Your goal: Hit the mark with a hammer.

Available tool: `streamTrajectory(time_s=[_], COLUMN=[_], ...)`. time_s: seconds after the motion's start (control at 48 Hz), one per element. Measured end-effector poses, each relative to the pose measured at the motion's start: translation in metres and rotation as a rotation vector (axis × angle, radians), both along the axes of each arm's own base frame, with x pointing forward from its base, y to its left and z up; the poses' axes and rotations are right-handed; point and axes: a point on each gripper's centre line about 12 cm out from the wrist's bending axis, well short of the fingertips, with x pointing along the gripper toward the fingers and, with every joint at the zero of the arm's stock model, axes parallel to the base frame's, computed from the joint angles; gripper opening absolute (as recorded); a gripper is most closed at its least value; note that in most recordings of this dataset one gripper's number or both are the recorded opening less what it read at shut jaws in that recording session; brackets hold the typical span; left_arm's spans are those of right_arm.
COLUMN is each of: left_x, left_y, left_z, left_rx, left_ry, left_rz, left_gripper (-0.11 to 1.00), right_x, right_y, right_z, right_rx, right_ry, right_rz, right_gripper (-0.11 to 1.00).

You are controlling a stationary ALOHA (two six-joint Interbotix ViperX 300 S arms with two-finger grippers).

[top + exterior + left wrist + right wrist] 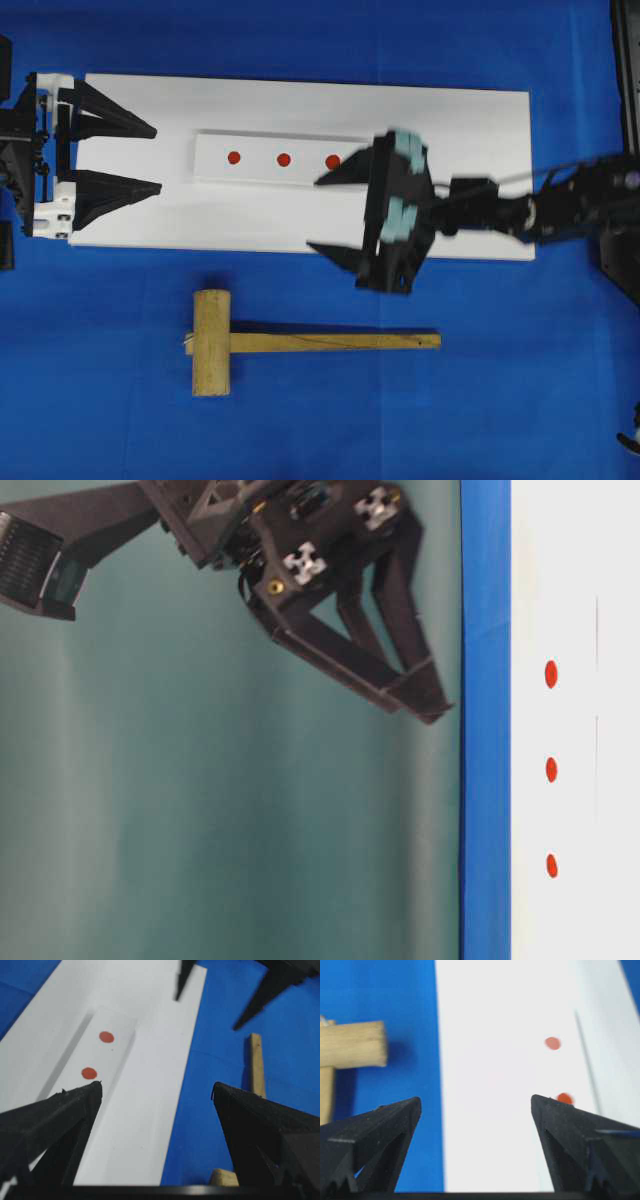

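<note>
The hammer [211, 342], a light wooden mallet, lies flat on the blue cloth in front of the white board [470, 130], head to the left and handle [340, 342] pointing right. Three red marks [283, 159] sit in a row on a white strip on the board. My left gripper [157, 158] stands open at the board's left end, empty. Over the board's front right part, my right gripper [314, 214] is open and empty, its far finger beside the rightmost mark [332, 161]. The right wrist view has the hammer head [352, 1044] and two marks [552, 1043].
Blue cloth [500, 400] covers the table around the board. The left wrist view shows the board's front edge, two marks [106, 1036], the hammer handle [256, 1065] and the right gripper's fingers [260, 1000] ahead. The table-level view shows the three marks [551, 770].
</note>
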Motion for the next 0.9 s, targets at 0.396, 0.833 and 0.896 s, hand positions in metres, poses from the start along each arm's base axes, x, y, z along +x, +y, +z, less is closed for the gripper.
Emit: streamTrajectory(time_s=[0.396,0.833,0.896], left_x=[-0.009,-0.053,-0.06], left_y=[-0.002,-0.009,-0.01], left_z=[0.011,0.03,0.029], left_rx=[0.1,0.279,0.289], left_ry=[-0.047,-0.183,-0.184], left_rz=[-0.034,-0.082,-0.087], left_gripper=[0.87,0.87,0.87], right_x=[-0.045,-0.15,-0.164], right_y=[-0.025,-0.028,-0.028], right_z=[0.037,0.063,0.06], right_rx=[-0.022,-0.028,-0.027], right_ry=[-0.1,-0.294,-0.317], right_rz=[0.011,0.003,0.002], right_gripper=[0.84,0.83,0.83])
